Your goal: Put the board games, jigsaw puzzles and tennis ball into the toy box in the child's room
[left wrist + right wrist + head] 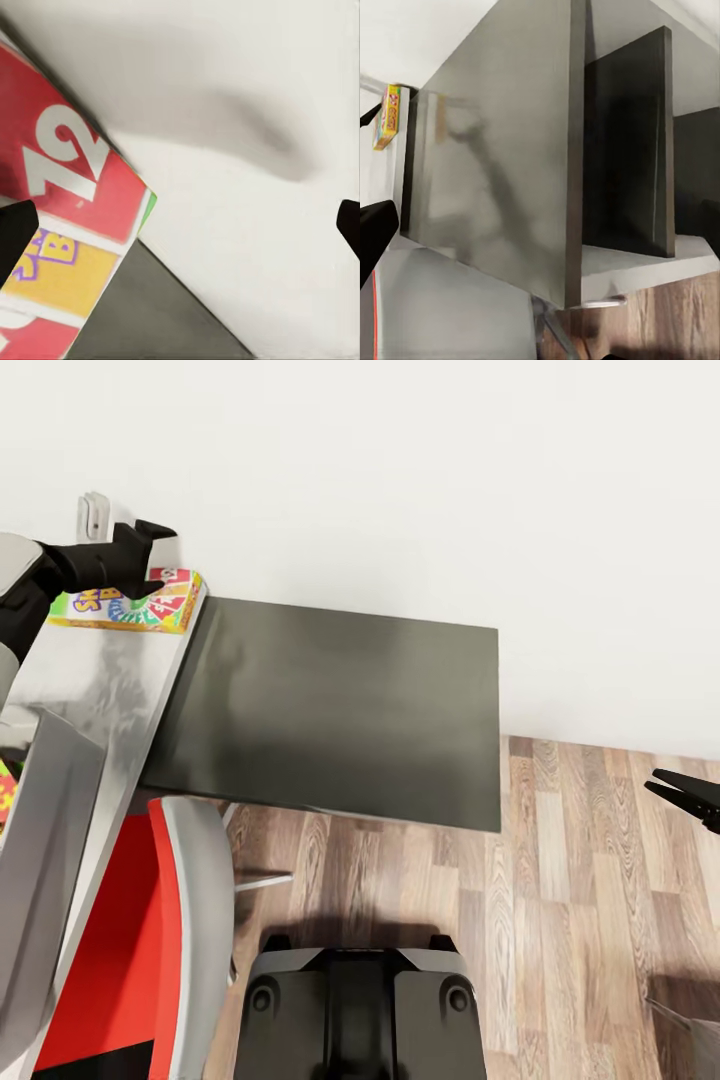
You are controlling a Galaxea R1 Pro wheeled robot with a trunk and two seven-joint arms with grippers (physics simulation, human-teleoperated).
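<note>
The left tool, fingers spread, hovers just over the yellow-green-red board game on the table.

Your yellow-green-red printed board game box lies on the pale grey desk top, at its far end by the white wall. The dark grey rectangular desk section adjoins on the right. A red-and-grey chair stands in front.
</note>
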